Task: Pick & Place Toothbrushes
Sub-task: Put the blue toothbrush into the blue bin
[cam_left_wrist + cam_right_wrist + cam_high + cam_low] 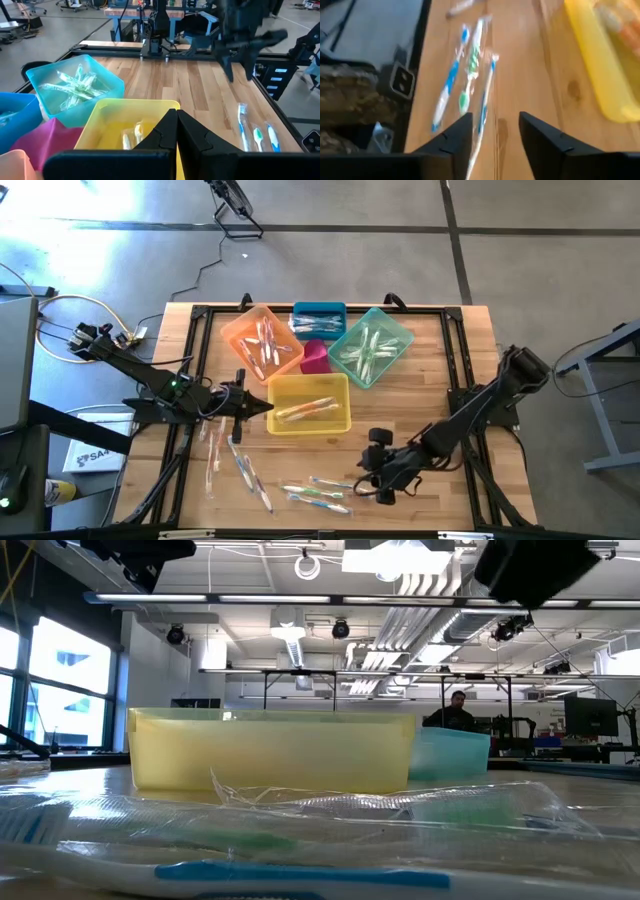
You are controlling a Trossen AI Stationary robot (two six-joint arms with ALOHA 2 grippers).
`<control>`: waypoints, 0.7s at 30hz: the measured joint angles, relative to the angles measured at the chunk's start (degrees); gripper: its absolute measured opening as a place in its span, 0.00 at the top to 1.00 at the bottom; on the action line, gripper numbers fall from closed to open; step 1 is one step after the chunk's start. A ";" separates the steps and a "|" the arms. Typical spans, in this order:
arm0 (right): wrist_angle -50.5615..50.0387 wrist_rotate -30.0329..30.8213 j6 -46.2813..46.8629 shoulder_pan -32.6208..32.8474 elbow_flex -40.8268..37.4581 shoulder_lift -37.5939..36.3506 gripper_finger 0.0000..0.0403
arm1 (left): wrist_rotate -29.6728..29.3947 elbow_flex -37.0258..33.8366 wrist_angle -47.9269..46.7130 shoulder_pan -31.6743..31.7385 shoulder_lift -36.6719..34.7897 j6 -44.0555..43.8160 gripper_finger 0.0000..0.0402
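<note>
Wrapped toothbrushes (465, 85) lying loose on counter (520, 60), just ahead of right tool (495, 131), fingers spread, holding nothing. Lower straight over one brush, straddle handle, close. Left tool (238, 402) shut, empty, beside yellow bin (310, 408).

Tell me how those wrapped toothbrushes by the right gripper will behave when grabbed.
The toothbrushes look thin and light, so probably easy to lift. Their clear crinkled wrappers may slip between the fingers. Lying flat and close together on the table, one may drag its neighbours along under the open right gripper.
</note>
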 joint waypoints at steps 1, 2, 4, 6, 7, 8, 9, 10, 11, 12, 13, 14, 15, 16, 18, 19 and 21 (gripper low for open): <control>-0.20 -0.49 0.02 0.00 0.00 0.90 0.59 | -0.02 0.01 -0.11 0.00 0.00 0.00 1.00; -0.55 -0.81 0.20 0.00 0.00 1.79 0.57 | 0.00 0.01 -0.19 0.00 0.00 0.00 1.00; -1.12 -0.84 2.12 0.00 0.00 3.70 0.54 | 0.00 0.00 -0.40 0.00 0.00 0.00 1.00; -1.20 -0.98 4.13 0.00 0.00 5.66 0.52 | 0.00 0.00 -0.98 0.00 0.00 0.00 1.00; -1.05 -1.38 4.88 0.00 0.00 6.62 0.51 | 0.00 0.00 -1.30 0.00 0.00 0.00 1.00; -0.86 -2.10 5.67 -0.02 0.00 7.58 0.51 | 0.00 0.00 -1.58 0.00 0.00 -0.02 1.00; -0.78 -2.88 6.50 -0.02 0.00 8.52 0.51 | 0.00 0.00 -1.80 0.00 0.00 0.00 1.00; -0.76 -3.79 7.49 -0.02 0.00 9.56 0.51 | 0.00 0.01 -1.85 0.00 0.00 -0.02 1.00; -0.60 -4.87 8.49 0.00 0.00 10.52 0.51 | 0.00 0.01 -1.87 0.00 0.00 0.00 1.00; -0.28 -6.07 9.57 0.00 -0.02 11.41 0.52 | 0.00 0.00 -2.06 0.00 0.00 0.00 1.00; 0.13 -7.16 10.55 0.00 -0.06 12.13 0.52 | 0.00 0.01 -2.34 0.00 0.00 -0.01 1.00; 0.71 -8.18 11.55 0.00 -0.07 12.69 0.52 | 0.00 0.02 -2.63 0.00 0.00 0.00 1.00; 1.60 -9.26 12.46 0.00 -0.07 13.17 0.53 | 0.00 0.02 -2.90 0.00 0.00 0.00 1.00; 2.32 -10.13 13.31 0.00 -0.07 13.51 0.53 | 0.00 0.00 -3.13 0.00 0.00 0.00 1.00; 3.35 -11.01 14.35 0.00 -0.07 13.83 0.53 | 0.00 0.00 -3.19 0.00 0.00 0.00 1.00; 3.86 -11.14 14.61 0.00 -0.07 13.87 0.53 | 0.00 0.02 -3.19 0.00 0.00 0.00 1.00; 4.24 -11.23 14.81 0.00 -0.04 13.87 0.53 | 0.00 0.00 -3.31 0.00 0.00 0.00 1.00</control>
